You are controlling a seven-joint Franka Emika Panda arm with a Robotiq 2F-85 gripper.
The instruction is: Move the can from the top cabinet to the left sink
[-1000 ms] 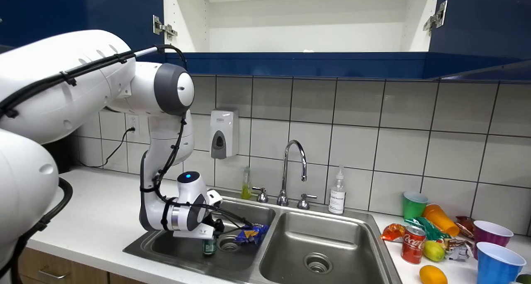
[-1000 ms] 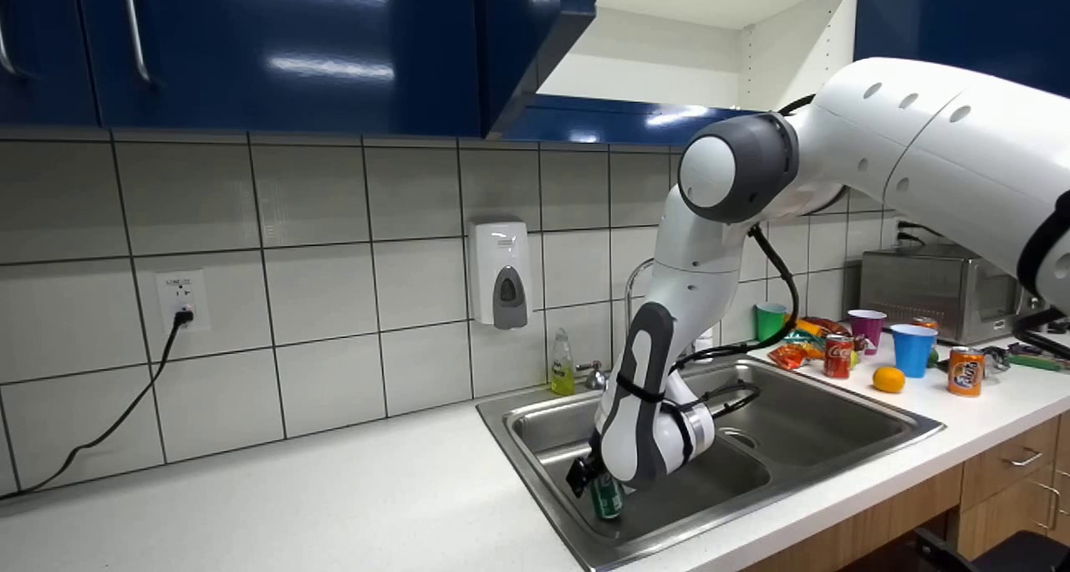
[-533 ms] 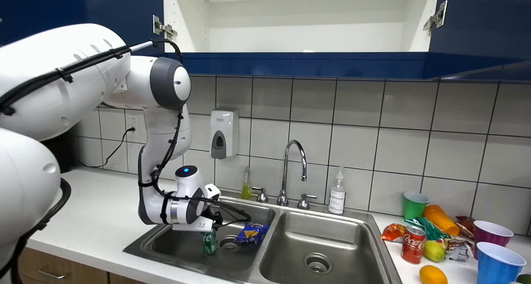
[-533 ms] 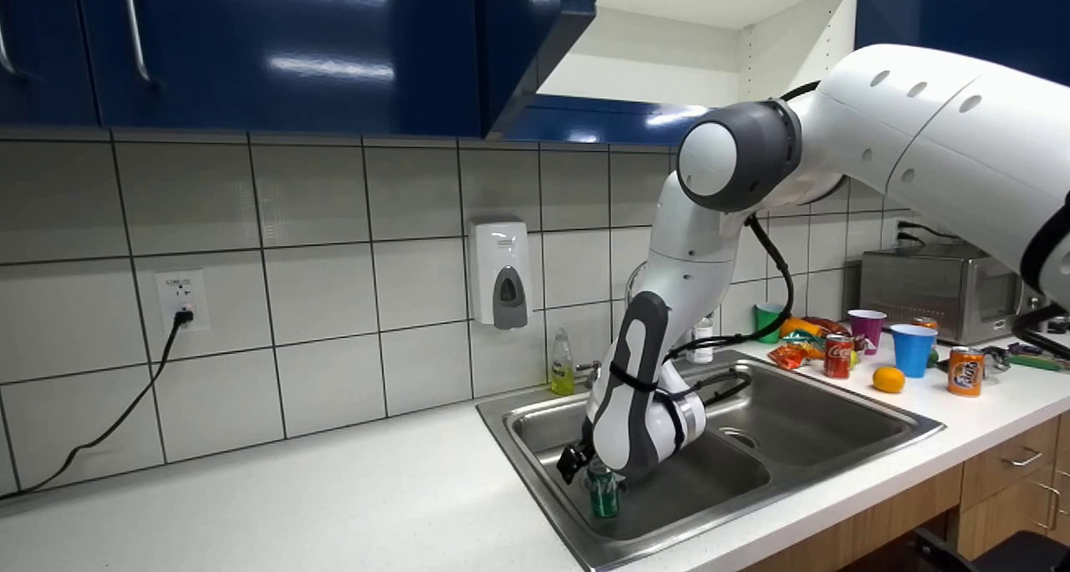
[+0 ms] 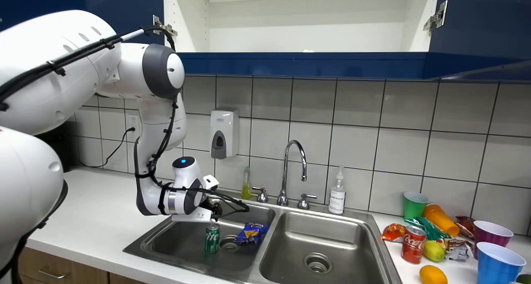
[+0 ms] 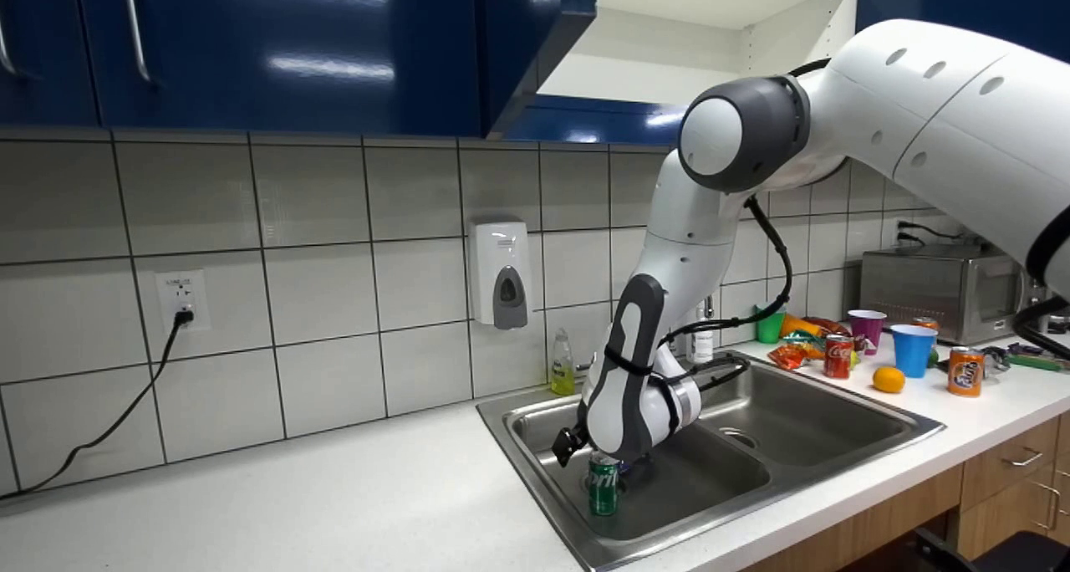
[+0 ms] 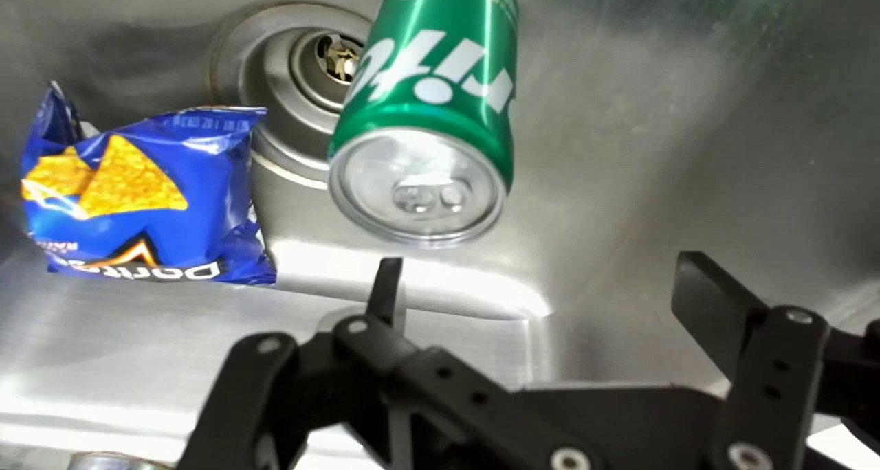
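Observation:
The green can (image 5: 212,239) stands upright in the left sink (image 5: 178,244), just left of its drain. It shows in both exterior views (image 6: 603,490). In the wrist view the can (image 7: 443,78) has its silver top toward the camera. My gripper (image 7: 536,271) is open, its fingers wide apart with nothing between them. It hangs above the can and apart from it. In an exterior view the black gripper (image 6: 570,445) is partly hidden by the wrist. The top cabinet (image 5: 307,20) stands open with a white interior.
A blue chip bag (image 5: 252,233) lies in the left sink beside the drain. The right basin (image 5: 352,259) adjoins it. The faucet (image 5: 286,172), a soap bottle (image 5: 337,194) and a wall dispenser (image 5: 224,134) stand behind. Cups, a red can (image 5: 413,244) and fruit lie on the right counter.
My arm has risen and the gripper has come up off the can. The can leaned half a second ago and now stands upright in the sink, fully uncovered.

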